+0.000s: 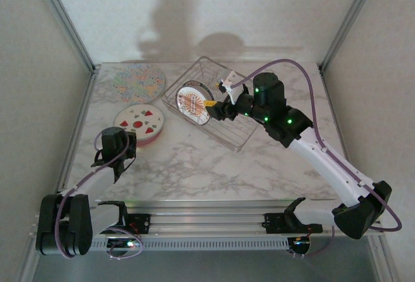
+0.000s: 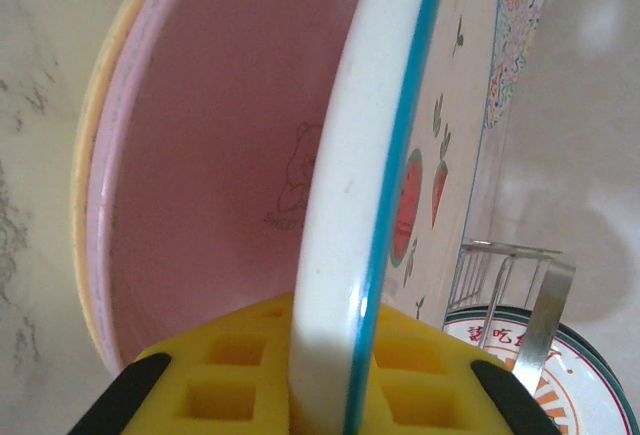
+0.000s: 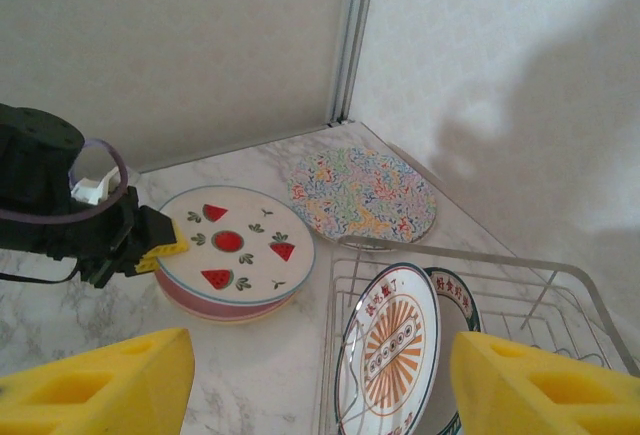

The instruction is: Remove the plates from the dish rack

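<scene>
- Marble-patterned table (image 1: pixel 214 165) is enclosed by pale walls and metal corner posts.
- Pastel plate (image 3: pixel 362 195) is laid flat at the far left corner.
- Fruit plate (image 3: pixel 240 245) is clamped at its rim by the low left gripper (image 3: pixel 160 245).
- Sunburst plate (image 3: pixel 390 350) is stood upright in the dish rack (image 3: pixel 480 255). The outstretched right gripper (image 1: pixel 219 93) is held at it, jaws spread wide.

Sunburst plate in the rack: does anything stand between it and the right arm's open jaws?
Nothing visible does. The right gripper, jaws open, faces the sunburst plate, which stands on edge in the dish rack; the rack's wires and a green-rimmed plate are beside it.
</scene>
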Robot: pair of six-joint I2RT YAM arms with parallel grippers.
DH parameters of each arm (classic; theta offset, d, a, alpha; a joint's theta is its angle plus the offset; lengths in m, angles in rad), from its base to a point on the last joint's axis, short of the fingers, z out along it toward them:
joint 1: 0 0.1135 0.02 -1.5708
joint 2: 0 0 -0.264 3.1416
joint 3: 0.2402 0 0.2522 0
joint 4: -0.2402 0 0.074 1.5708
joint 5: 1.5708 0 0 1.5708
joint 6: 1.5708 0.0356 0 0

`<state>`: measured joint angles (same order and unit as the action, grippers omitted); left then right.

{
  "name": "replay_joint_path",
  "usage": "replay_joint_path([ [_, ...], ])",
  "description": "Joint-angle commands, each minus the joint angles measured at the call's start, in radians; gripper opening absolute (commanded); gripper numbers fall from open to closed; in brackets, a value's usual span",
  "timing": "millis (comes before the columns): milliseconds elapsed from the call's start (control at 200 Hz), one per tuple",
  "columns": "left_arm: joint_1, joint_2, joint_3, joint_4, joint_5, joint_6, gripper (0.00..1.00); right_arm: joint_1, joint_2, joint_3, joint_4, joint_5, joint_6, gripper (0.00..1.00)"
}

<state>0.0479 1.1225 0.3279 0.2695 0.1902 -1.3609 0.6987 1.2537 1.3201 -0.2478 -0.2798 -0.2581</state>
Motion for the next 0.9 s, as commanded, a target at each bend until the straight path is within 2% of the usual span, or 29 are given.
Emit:
replay_joint_path([
  [0, 0.009, -0.006, 0.012, 0.153, 0.019, 0.02, 0.01, 0.009, -0.003, 0.016, 0.005, 0.016, 0.008, 0.7],
  [375, 0.009, 0.013, 0.017, 0.136, 0.031, 0.022, 0.13, 0.01, 0.003, 0.023, 0.007, 0.017, 0.014, 0.7],
  [646, 0.009, 0.016, 0.048, 0.079, 0.031, 0.035, 0.34, 0.01, 0.003, 0.026, 0.003, 0.018, 0.013, 0.7],
  [891, 0.009, 0.017, 0.081, -0.017, 0.031, 0.048, 0.43, 0.01, 0.003, 0.027, 0.005, 0.02, 0.017, 0.7],
])
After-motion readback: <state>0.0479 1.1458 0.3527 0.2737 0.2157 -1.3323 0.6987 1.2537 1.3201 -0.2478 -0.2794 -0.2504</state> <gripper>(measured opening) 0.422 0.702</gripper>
